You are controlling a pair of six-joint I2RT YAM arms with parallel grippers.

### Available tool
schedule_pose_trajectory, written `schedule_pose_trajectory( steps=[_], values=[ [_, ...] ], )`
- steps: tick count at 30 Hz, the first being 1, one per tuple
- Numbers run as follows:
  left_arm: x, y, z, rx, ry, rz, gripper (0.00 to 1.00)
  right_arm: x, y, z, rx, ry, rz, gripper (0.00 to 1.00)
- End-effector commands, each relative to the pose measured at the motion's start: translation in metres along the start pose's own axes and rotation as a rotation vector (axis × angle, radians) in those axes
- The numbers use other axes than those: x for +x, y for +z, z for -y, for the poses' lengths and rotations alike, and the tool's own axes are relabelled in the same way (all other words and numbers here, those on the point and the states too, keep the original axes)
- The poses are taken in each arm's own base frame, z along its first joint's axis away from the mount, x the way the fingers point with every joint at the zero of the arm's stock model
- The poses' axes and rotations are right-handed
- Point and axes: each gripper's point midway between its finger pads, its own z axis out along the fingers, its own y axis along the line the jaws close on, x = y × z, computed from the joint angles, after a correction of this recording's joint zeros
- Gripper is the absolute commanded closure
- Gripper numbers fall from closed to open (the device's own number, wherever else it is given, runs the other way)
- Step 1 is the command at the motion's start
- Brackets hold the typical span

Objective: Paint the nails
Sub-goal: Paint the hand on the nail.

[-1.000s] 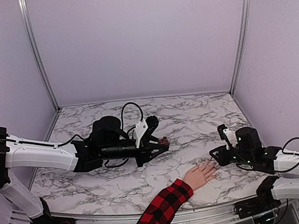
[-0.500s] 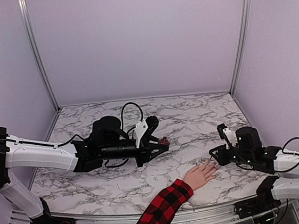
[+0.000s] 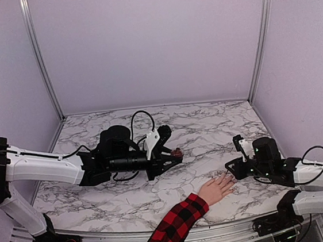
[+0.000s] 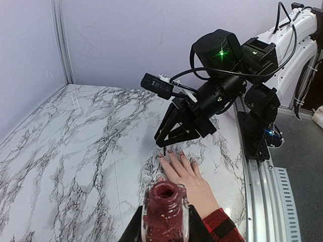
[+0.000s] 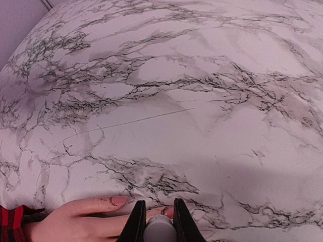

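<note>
The pale hand (image 3: pixel 216 188) lay flat on the table (image 3: pixel 208 125), lower right, long axis from plaid sleeve (image 3: pixel 172 227) lower left to nails (image 5: pixel 119 200) upper right, your right fingers (image 5: pixel 136 222) clamped on a whitish cap (image 5: pixel 159 231) just above them, your left fingers (image 4: pixel 132 231) gripping the open polish bottle (image 4: pixel 165 212), well apart.

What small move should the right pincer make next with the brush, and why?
Probably lower the thin dark brush slightly onto the nearest nail of the pale flesh-coloured hand with plaid sleeve. The right pincer is shut on the white cap, and the brush tip appears just above that fingertip, seemingly not yet touching.
</note>
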Motion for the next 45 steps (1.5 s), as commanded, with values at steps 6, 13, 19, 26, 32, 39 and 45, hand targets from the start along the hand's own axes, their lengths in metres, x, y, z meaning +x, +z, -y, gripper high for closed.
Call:
schedule_pose_trajectory(
  steps=[6, 13, 19, 26, 32, 39, 45],
  values=[
    [-0.0192, 0.0019, -0.0039, 0.0, 0.018, 0.055, 1.0, -0.0246, -0.001, -0.0013, 0.015, 0.002, 0.059, 1.0],
    [-0.0191, 0.0018, -0.0039, 0.0, 0.019, 0.055, 1.0, -0.0251, 0.0007, -0.0016, 0.015, 0.001, 0.054, 1.0],
    [-0.0187, 0.0018, -0.004, 0.0, 0.019, 0.054, 1.0, -0.0277, 0.0001, -0.0016, 0.017, 0.001, 0.064, 1.0],
    [-0.0181, 0.0016, -0.0047, -0.002, 0.018, 0.053, 1.0, -0.0289, 0.0002, -0.0018, 0.016, -0.001, 0.069, 1.0],
    [-0.0175, 0.0022, -0.0052, -0.001, 0.017, 0.052, 1.0, -0.0281, 0.0028, -0.0007, 0.023, -0.002, 0.06, 1.0],
    [-0.0177, 0.0023, -0.006, -0.001, 0.017, 0.052, 1.0, -0.0286, 0.0041, 0.0014, 0.036, 0.003, 0.059, 1.0],
    [-0.0176, 0.0022, -0.0064, -0.001, 0.016, 0.052, 1.0, -0.0275, 0.0057, 0.0029, 0.044, 0.006, 0.051, 1.0]
  ],
)
